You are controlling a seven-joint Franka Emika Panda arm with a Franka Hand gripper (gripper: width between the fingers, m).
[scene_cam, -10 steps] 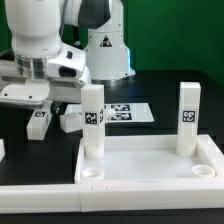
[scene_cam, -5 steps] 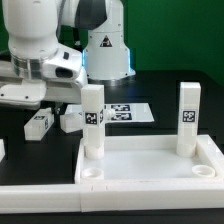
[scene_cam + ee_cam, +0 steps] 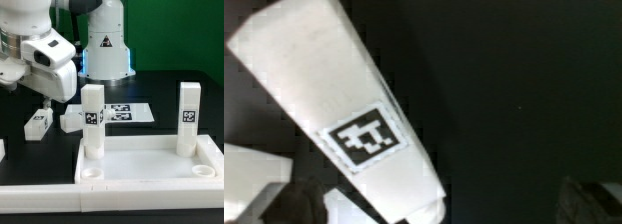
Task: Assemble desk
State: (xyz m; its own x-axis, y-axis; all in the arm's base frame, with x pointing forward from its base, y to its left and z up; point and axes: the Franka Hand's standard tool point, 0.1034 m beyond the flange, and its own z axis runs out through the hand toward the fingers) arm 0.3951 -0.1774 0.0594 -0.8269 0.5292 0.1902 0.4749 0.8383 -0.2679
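The desk's white rimmed tabletop (image 3: 140, 181) lies at the front of the exterior view. Two tagged legs (image 3: 92, 120) (image 3: 188, 115) stand upright in its far corner sockets. Two loose legs (image 3: 38, 123) (image 3: 70, 120) lie on the black table behind its left end. My gripper (image 3: 50, 98) hangs tilted just above the leftmost loose leg, apart from it. In the wrist view a tagged leg (image 3: 358, 120) lies lengthwise below my gripper (image 3: 423, 215). Its near end reaches in between the dark fingers (image 3: 249, 200), which stand wide apart and hold nothing.
The marker board (image 3: 128, 112) lies flat behind the tabletop, in front of the robot base (image 3: 105, 50). Two round sockets (image 3: 90, 172) (image 3: 205, 170) at the tabletop's near corners hold nothing. A further white piece (image 3: 251, 175) shows beside the leg in the wrist view.
The jaws have opened. The hand has risen and tilted, still above the leftmost loose leg, which stays on the table.
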